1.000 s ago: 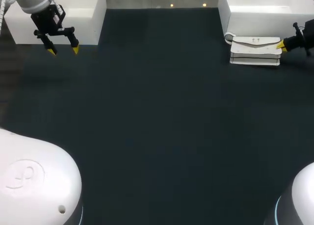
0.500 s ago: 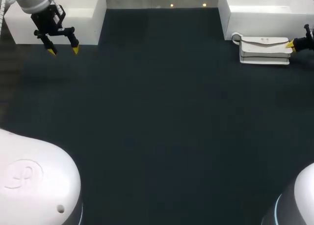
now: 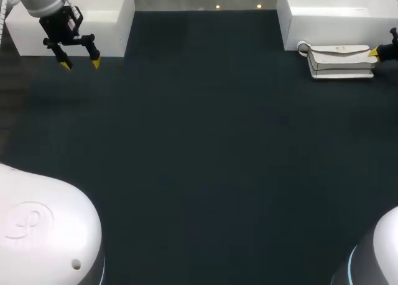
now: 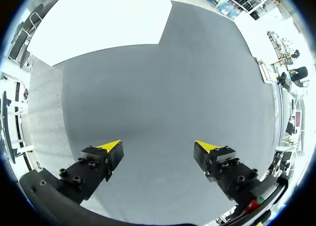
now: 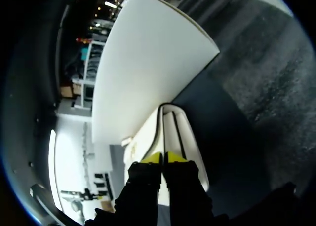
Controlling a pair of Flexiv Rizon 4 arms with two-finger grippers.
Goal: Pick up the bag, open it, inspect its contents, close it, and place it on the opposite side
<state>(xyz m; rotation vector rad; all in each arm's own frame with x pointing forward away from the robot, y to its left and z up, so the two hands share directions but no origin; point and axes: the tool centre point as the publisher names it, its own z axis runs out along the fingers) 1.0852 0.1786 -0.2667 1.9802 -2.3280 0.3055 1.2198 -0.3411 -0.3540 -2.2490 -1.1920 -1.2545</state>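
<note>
The white bag (image 3: 341,61) lies flat on the dark table at the far right, close to a white box. A small strap loop (image 3: 303,47) sticks out at its left end. My right gripper (image 3: 374,51) sits at the bag's right end, its yellow tips pressed together. In the right wrist view the right gripper (image 5: 162,158) pinches the near edge of the bag (image 5: 190,142), which stretches away ahead of the fingers. My left gripper (image 3: 79,64) hangs open over the far left of the table. In its own view the left gripper (image 4: 158,147) has only bare table between its fingers.
A white box (image 3: 336,23) stands at the back right just behind the bag, and another white box (image 3: 106,17) stands at the back left behind my left gripper. Dark table surface (image 3: 199,148) spans the wide middle between them.
My right gripper has pulled back to the right, and the bag has slid right and slightly toward the back with it. The left arm has stayed still.
</note>
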